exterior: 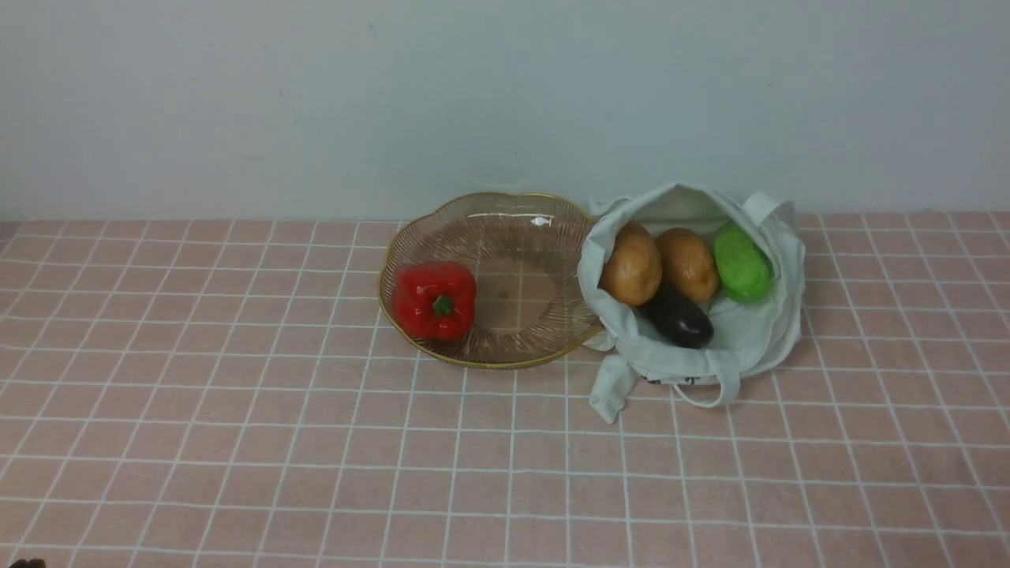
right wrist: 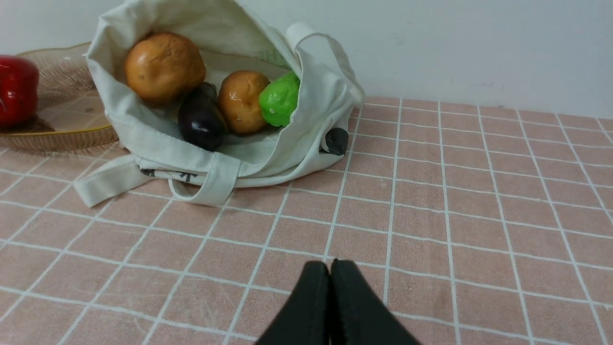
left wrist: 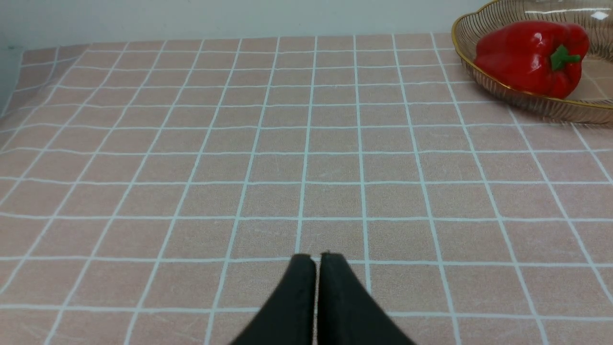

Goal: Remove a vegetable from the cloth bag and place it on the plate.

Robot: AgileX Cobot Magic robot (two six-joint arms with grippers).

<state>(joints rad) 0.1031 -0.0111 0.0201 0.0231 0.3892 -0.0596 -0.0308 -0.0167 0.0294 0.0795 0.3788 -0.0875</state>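
Note:
The red bell pepper (exterior: 434, 300) lies in the left part of the clear glass plate (exterior: 544, 217) with a gold rim, stem facing forward. It also shows in the left wrist view (left wrist: 531, 57) and at the edge of the right wrist view (right wrist: 17, 91). The pale cloth bag (exterior: 757, 339) lies open just right of the plate, touching it. My left gripper (left wrist: 316, 258) is shut and empty, low over the table, well short of the plate (left wrist: 527, 98). My right gripper (right wrist: 329, 264) is shut and empty, in front of the bag (right wrist: 268, 160). Neither gripper shows in the front view.
Inside the bag lie two brown potatoes (exterior: 631, 264) (exterior: 688, 264), a dark purple eggplant (exterior: 678, 317) and a bright green vegetable (exterior: 742, 264). The bag's loop handles (exterior: 710, 386) trail toward me. A pale wall stands right behind plate and bag. The pink checked cloth (exterior: 316, 473) covers the table.

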